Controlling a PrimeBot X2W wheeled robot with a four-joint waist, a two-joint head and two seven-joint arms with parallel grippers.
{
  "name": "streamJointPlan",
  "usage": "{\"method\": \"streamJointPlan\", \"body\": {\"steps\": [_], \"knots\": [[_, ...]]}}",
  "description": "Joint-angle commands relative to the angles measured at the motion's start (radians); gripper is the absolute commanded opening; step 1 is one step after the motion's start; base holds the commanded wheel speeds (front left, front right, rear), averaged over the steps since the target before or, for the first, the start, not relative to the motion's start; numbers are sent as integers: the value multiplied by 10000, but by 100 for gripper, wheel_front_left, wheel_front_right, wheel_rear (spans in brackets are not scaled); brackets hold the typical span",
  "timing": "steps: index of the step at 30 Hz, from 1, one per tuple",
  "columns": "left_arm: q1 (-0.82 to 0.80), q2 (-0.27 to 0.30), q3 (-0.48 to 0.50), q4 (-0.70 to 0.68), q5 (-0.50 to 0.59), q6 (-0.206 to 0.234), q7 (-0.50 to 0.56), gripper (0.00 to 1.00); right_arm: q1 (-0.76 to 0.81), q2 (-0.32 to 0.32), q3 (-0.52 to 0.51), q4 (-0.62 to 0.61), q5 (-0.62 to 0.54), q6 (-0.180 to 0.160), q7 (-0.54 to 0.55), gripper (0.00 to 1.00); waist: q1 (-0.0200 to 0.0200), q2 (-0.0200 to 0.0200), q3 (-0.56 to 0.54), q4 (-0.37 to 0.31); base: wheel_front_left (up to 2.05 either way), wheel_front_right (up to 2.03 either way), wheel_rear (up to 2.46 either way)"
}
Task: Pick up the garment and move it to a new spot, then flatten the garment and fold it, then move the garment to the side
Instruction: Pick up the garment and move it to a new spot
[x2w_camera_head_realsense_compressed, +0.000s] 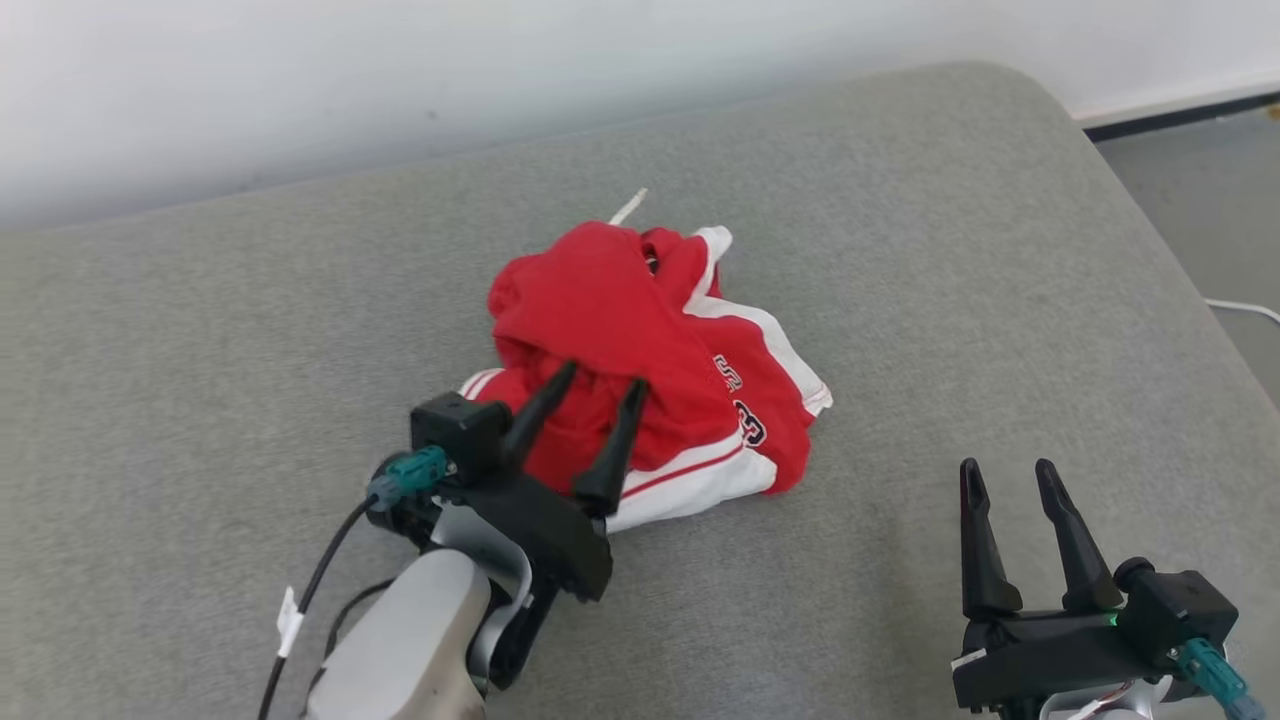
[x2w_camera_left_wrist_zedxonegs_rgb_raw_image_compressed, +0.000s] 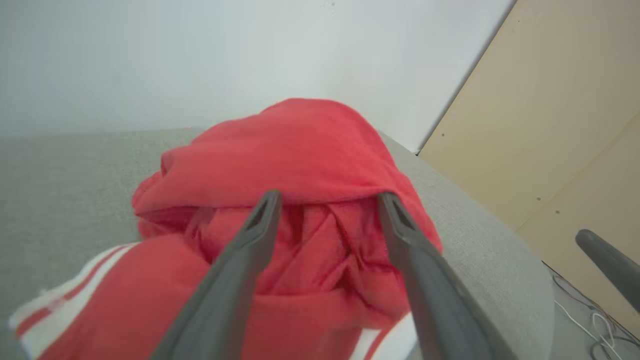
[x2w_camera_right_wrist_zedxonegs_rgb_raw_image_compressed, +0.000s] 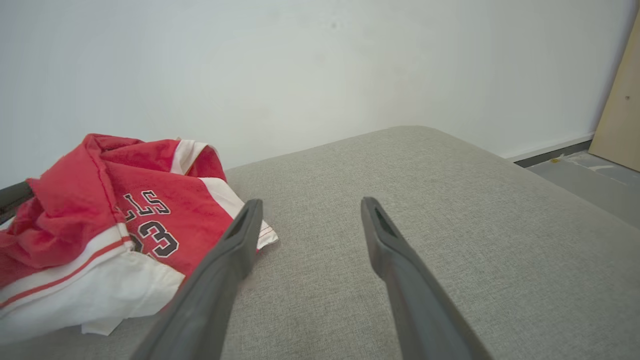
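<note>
Left hand (x2w_camera_head_realsense_compressed: 603, 378), fingers spread over the crumpled red-and-white sports garment (x2w_camera_head_realsense_compressed: 620, 300) at frame centre, may pinch several layers, hindering flattening.

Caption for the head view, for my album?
Open left hand at a crumpled red garment on a grey table.

Garment (x2w_camera_head_realsense_compressed: 620, 330) heaped at table (x2w_camera_head_realsense_compressed: 950, 250) centre; open table either side; wall (x2w_camera_head_realsense_compressed: 400, 70) behind.
</note>
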Motion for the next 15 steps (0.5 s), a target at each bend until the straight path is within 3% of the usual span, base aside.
{"method": "streamJointPlan", "body": {"steps": [1,9,15], "knots": [[-107,104,152,-102,135,95,-186,100,118,5,24,19,-64,-21,-49,100,0,0,-254,301,0,0,0],[662,1045,1336,-1378,706,552,-437,100,451,4,134,-173,-187,-21,-51,100,0,0,-813,1190,0,0,0],[2101,1831,2610,-2892,1206,833,-428,100,631,3,228,-456,-292,-21,-48,100,0,0,-1068,1811,0,0,0]]}}
